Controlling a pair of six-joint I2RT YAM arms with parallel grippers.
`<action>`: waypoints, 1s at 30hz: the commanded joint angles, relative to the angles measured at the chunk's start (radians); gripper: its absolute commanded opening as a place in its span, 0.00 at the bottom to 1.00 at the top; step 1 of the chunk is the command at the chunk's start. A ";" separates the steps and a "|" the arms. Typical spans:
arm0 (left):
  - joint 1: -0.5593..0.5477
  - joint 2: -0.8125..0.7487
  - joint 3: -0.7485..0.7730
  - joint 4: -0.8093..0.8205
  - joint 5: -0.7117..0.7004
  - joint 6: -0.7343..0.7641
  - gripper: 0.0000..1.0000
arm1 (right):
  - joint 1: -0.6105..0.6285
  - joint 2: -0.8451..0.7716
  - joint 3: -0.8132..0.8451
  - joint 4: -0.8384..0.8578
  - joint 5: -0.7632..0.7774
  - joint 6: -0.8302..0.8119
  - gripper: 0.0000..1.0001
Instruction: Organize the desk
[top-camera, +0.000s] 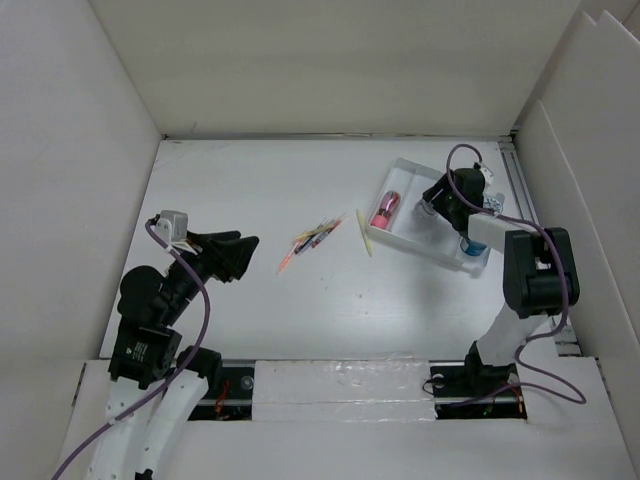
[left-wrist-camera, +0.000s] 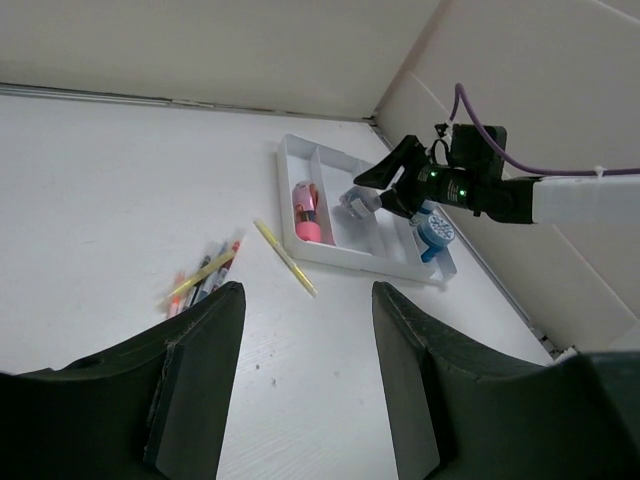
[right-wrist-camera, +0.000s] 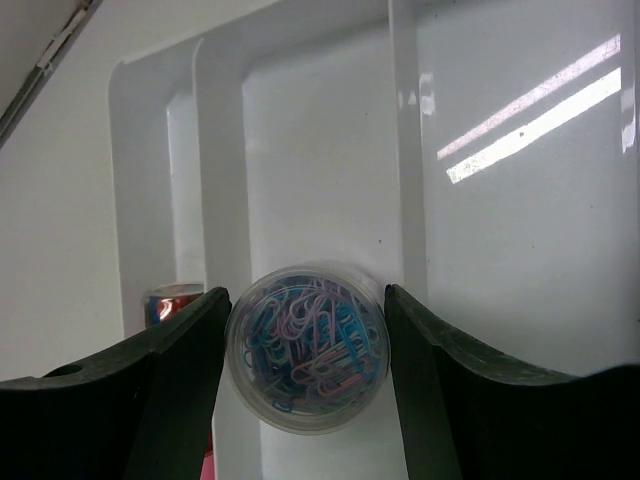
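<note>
over the white tray (right-wrist-camera: 320, 150) the right gripper (right-wrist-camera: 305, 300) clasped a clip tub (right-wrist-camera: 306, 362) (jaws fairly wide); it wanted lowering straight between dividers (right-wrist-camera: 405, 150). left gripper (left-wrist-camera: 308, 292) hung open, empty, above the desk (top-camera: 300, 320).

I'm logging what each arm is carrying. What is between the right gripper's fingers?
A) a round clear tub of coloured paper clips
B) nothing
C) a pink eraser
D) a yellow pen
A: the right wrist view shows the clear tub of paper clips gripped on both sides by the right gripper, above the white tray.
</note>
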 joint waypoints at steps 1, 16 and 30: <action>-0.004 0.011 -0.013 0.063 0.039 0.011 0.50 | -0.039 0.017 0.079 0.076 -0.098 0.023 0.48; -0.004 0.094 0.004 0.037 0.031 0.039 0.50 | -0.059 0.155 0.286 -0.010 -0.105 0.017 0.52; -0.004 0.130 0.015 0.037 0.016 0.045 0.50 | -0.099 0.208 0.381 -0.082 -0.148 0.020 0.58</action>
